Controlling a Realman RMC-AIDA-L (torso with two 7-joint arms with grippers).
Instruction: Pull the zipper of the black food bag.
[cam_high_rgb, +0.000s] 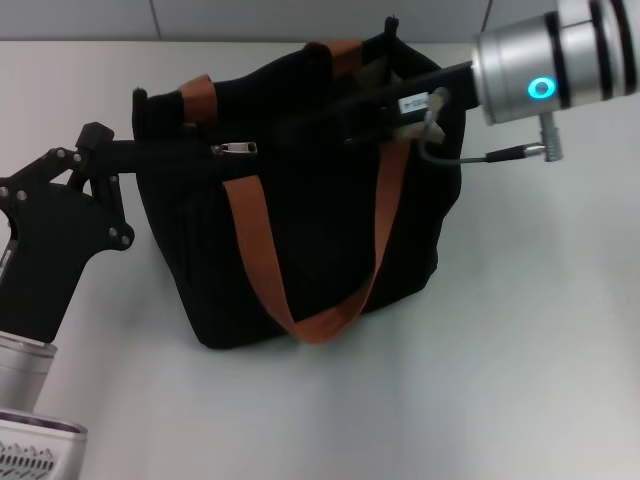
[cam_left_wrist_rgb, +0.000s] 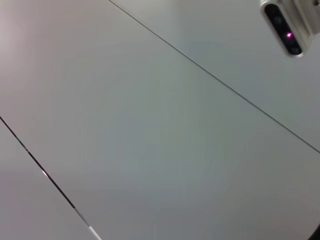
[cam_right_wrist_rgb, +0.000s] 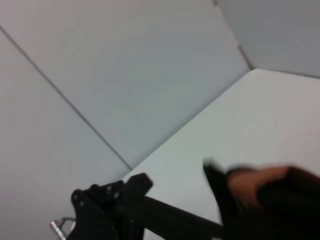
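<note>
The black food bag (cam_high_rgb: 300, 240) stands on the white table in the head view, its two orange-brown straps (cam_high_rgb: 260, 255) hanging down the front. The zipper's small silver pull (cam_high_rgb: 236, 148) sits on the top seam near the bag's left end. My left gripper (cam_high_rgb: 205, 150) reaches in from the left along that seam, its tip just left of the pull. My right gripper (cam_high_rgb: 352, 115) comes in from the upper right and lies over the bag's top near the right strap. The right wrist view shows the bag (cam_right_wrist_rgb: 270, 195) blurred and close. The left wrist view shows no bag.
The white table (cam_high_rgb: 520, 330) spreads around the bag, with a grey wall behind (cam_high_rgb: 300, 15). A grey cable (cam_high_rgb: 470, 155) loops under my right wrist. The left wrist view shows only pale wall panels (cam_left_wrist_rgb: 150, 125) and a camera housing (cam_left_wrist_rgb: 287, 30).
</note>
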